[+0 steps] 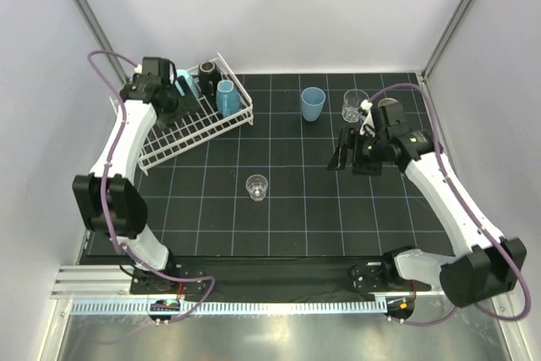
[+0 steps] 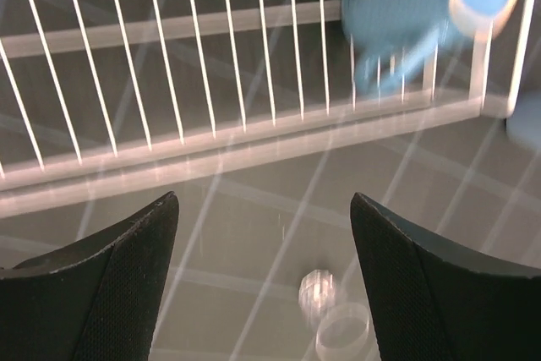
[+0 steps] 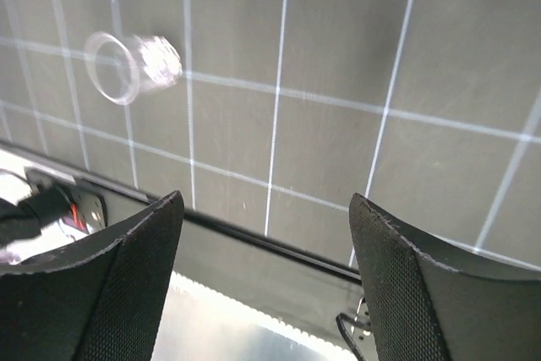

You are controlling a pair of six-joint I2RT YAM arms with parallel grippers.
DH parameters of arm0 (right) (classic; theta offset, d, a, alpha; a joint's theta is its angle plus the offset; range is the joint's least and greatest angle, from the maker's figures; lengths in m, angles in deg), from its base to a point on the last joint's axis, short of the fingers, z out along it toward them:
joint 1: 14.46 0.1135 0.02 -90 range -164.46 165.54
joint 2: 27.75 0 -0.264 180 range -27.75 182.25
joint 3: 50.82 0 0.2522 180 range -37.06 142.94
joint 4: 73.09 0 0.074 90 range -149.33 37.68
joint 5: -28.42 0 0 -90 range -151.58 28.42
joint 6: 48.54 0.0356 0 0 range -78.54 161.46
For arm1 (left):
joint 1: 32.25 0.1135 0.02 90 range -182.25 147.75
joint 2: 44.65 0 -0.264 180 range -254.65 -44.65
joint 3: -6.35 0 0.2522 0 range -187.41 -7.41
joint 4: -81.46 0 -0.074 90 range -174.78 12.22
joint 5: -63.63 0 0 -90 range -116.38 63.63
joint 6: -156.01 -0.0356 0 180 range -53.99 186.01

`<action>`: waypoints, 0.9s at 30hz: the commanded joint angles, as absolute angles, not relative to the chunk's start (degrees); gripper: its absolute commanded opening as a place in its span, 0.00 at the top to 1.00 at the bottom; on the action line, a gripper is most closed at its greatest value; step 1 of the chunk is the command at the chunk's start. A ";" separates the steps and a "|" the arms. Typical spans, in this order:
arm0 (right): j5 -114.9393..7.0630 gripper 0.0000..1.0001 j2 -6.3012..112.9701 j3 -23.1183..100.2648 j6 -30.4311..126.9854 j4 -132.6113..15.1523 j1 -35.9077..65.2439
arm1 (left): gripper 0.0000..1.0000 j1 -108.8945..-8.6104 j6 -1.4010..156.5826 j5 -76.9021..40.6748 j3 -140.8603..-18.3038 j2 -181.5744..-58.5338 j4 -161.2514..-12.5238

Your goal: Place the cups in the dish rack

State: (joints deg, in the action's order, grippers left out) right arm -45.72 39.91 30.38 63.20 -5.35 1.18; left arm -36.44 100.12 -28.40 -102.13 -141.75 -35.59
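Observation:
The white wire dish rack (image 1: 182, 137) stands at the back left. It holds a light blue mug (image 1: 226, 97), a second light blue mug (image 1: 189, 86) and a dark cup (image 1: 208, 71). My left gripper (image 1: 179, 101) hovers over the rack, open and empty. Its wrist view shows the rack wires (image 2: 211, 137), a blue mug (image 2: 423, 6) and the open gripper (image 2: 264, 209). A light blue tumbler (image 1: 313, 105) and a clear glass (image 1: 352, 106) stand at the back. Another clear glass (image 1: 257, 187) stands mid-table and also shows in both wrist views (image 2: 334, 310) (image 3: 131, 65). My right gripper (image 1: 342, 152) (image 3: 266, 205) is open and empty.
The black gridded mat (image 1: 287, 217) covers the table. White walls close in the back and both sides. A metal rail (image 1: 254, 306) runs along the near edge by the arm bases.

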 commanded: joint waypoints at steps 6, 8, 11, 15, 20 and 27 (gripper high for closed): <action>-43.64 0.19 50.29 33.95 63.44 -11.60 8.47 | 0.16 -36.91 105.29 -15.31 -78.19 -122.36 -38.45; -44.79 0.19 54.07 36.05 63.78 -11.86 12.07 | 0.15 -36.91 107.23 -12.67 -72.73 -118.22 -39.34; -45.23 0.19 57.76 38.25 65.37 -13.18 15.93 | 0.14 -37.61 107.50 -11.61 -69.82 -114.97 -38.47; -46.90 0.20 62.16 41.68 66.86 -13.97 19.37 | 0.14 -38.23 108.98 -9.42 -66.49 -111.01 -39.42; -53.48 0.20 64.80 44.76 69.58 -13.80 21.66 | 0.14 -38.93 112.59 -5.90 -62.00 -105.31 -42.24; -56.57 0.27 66.90 48.10 71.08 -9.77 22.01 | 0.15 -39.02 114.53 -2.13 -60.93 -103.18 -44.97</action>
State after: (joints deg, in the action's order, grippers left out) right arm -53.35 65.79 43.97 69.65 -11.91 21.79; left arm -38.89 113.67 -6.19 -60.21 -103.34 -41.21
